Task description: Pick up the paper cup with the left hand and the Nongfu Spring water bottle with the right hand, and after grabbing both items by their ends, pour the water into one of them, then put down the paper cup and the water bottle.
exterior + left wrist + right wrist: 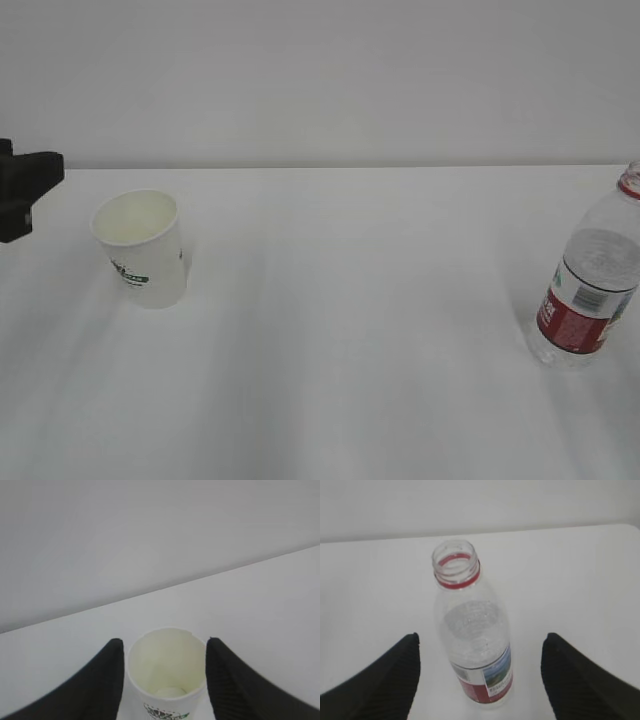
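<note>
A: Outside view?
B: The cup (141, 248) stands left on the surface (350, 330), the bottle (590, 290) far right, the left arm (25, 190) just beside the cup.

A: Left wrist?
B: The left fingers (102, 680) straddle the cup (166, 667), partly open, not visibly pressing.

A: Right wrist?
B: The right fingers (395, 680) gape wide around the uncapped bottle (472, 645), clear of it.

A: Step?
B: Probably grasping; next, both need closing, then lifting.
</note>
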Robot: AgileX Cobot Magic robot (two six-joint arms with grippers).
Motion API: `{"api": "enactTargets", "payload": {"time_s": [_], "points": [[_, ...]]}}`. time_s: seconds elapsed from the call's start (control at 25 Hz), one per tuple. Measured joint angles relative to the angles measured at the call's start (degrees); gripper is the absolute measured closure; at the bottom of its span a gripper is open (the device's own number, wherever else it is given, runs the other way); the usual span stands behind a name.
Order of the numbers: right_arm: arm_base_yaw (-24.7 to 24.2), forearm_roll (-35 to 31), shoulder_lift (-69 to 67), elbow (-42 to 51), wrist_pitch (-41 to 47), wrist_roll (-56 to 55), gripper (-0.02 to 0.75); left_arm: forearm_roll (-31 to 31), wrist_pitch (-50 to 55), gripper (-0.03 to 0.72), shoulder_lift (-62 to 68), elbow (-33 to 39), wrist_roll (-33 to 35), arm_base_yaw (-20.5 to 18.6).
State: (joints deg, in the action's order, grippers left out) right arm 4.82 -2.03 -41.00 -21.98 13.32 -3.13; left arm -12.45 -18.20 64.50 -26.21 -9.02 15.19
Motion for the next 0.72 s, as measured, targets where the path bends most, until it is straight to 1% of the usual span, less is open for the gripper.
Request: {"api": "enactTargets", "payload": {"time_s": [0.16, 0.28, 0.52, 0.72], "points": [[0.00, 0.00, 0.01, 0.00, -2.95, 0.00, 0.169, 0.48, -7.78, 0.298, 0.00, 5.79, 0.00, 0.00], [0.00, 0.00, 0.01, 0.15, -4.41, 0.08, 0.169, 0.91, -12.19, 0.298, 0.21, 8.72, 0.00, 0.00], [0.00, 0.00, -0.28, 4.23, -13.78, 0.12, 0.170, 2.08, -15.87, 0.298, 4.32, 9.56, 0.00, 0.00], [0.00, 0.00, -0.27, 7.39, -15.79, 0.01, 0.170, 1.27, -22.00, 0.298, 9.16, 9.56, 0.00, 0.00]]}}
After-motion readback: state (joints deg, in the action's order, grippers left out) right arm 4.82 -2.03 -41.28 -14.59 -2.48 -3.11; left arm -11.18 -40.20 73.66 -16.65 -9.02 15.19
